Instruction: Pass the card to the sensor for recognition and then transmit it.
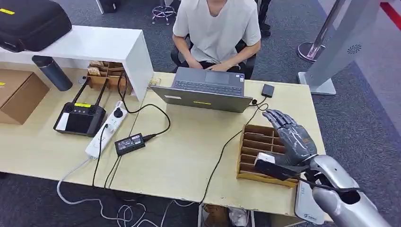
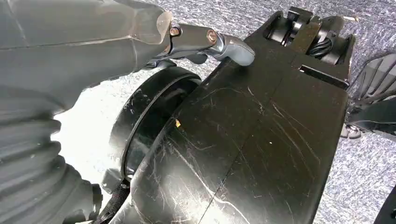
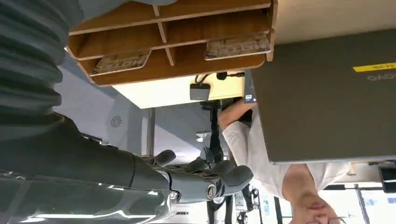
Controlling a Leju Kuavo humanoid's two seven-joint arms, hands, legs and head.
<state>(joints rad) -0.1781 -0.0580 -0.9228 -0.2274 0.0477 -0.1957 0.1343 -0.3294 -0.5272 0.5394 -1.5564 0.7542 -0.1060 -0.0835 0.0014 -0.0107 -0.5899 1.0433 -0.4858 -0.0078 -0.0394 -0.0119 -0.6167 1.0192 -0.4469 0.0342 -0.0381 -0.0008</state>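
Observation:
A wooden slotted card rack (image 1: 248,142) stands at the right end of the table. My right hand (image 1: 289,135) hovers over it with its fingers stretched forward and apart, holding nothing. In the right wrist view the rack (image 3: 187,28) holds two patterned cards (image 3: 121,61) (image 3: 238,45) standing on edge in separate slots, and the hand's fingers (image 3: 210,179) are spread away from them. A small black sensor box (image 1: 267,90) on a cable lies behind the rack, beside the laptop; it appears again as the sensor (image 3: 200,91). My left hand (image 2: 210,42) hangs by my body, its thumb out, gripping nothing.
A person (image 1: 216,28) sits at a grey laptop (image 1: 203,92) across the table. Cables, a power adapter (image 1: 129,143) and a power strip (image 1: 106,127) cross the middle. A black controller (image 1: 80,116), a cardboard box (image 1: 19,94) and another wooden rack (image 1: 106,73) sit left.

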